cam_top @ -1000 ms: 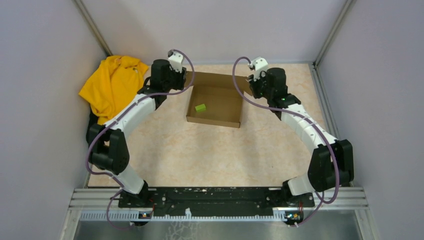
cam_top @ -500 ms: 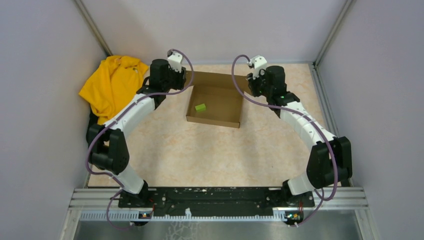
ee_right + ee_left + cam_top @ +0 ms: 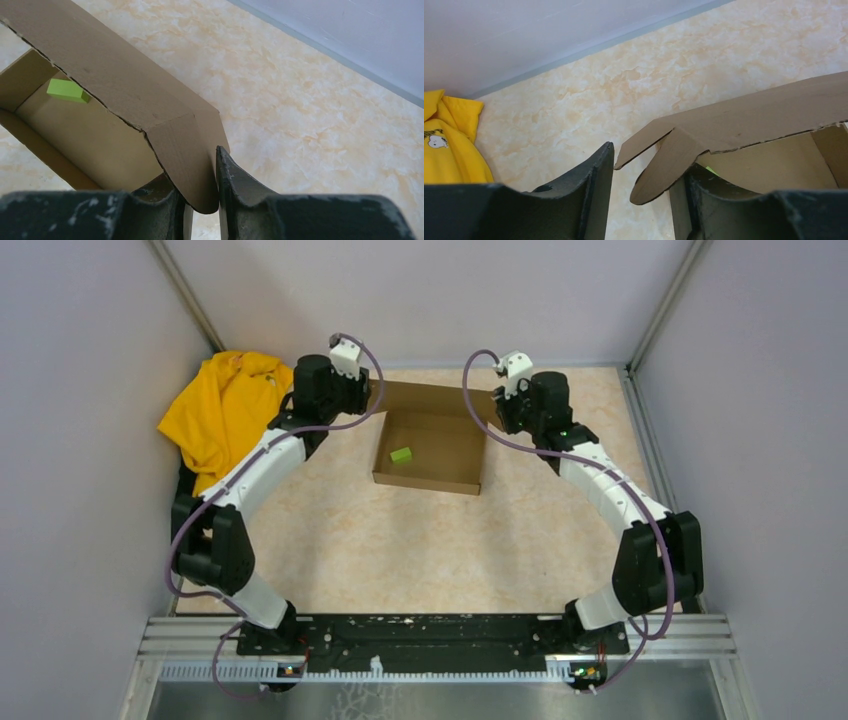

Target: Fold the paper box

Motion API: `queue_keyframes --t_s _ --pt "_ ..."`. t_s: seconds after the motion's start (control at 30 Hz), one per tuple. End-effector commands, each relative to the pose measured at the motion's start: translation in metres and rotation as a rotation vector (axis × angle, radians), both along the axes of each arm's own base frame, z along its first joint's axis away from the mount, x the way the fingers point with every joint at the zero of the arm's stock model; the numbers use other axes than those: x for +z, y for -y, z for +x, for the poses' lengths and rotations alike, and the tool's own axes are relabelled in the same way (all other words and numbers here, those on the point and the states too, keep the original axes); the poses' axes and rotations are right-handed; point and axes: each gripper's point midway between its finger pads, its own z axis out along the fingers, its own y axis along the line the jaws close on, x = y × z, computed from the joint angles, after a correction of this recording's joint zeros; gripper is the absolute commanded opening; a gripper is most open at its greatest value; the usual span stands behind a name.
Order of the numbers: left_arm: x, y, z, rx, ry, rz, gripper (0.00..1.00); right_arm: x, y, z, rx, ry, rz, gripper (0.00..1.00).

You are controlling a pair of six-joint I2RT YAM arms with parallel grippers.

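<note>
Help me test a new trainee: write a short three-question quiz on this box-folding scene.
1. True or false: the paper box is shut, with its lid pressed down.
2. What lies inside the box? A) a small green block B) a red ball C) scissors
3. Short answer: is it the left tool or the right tool that clamps a corner tab of the lid?

Key
1. False: the box is open and the lid is lifted at the far side.
2. A
3. The right tool. The left tool's fingers stand apart, with the other tab between them.
</note>
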Motion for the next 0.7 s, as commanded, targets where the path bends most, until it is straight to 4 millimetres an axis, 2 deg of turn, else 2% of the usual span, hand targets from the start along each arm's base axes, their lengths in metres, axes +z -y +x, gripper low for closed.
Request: queue_keyframes --t_s 0.0,0.27,0.57,0.67 --pt "0.023 -0.001 0.001 -0.006 0.057 -0.027 0.47 0.033 -0.006 0.013 0.012 0.079 0.045 0.20" --pt "0.010 0.004 0.001 -0.028 0.017 -0.030 0.42 0.032 -0.007 0.014 0.010 0.074 0.045 0.21" --pt "0.008 0.002 0.004 -0.012 0.017 -0.024 0.54 0.028 -0.008 0.015 0.013 0.065 0.045 0.21" --pt "0.002 0.000 0.001 -0.009 -0.009 -0.013 0.55 0.027 -0.008 0.016 0.013 0.063 0.046 0.21"
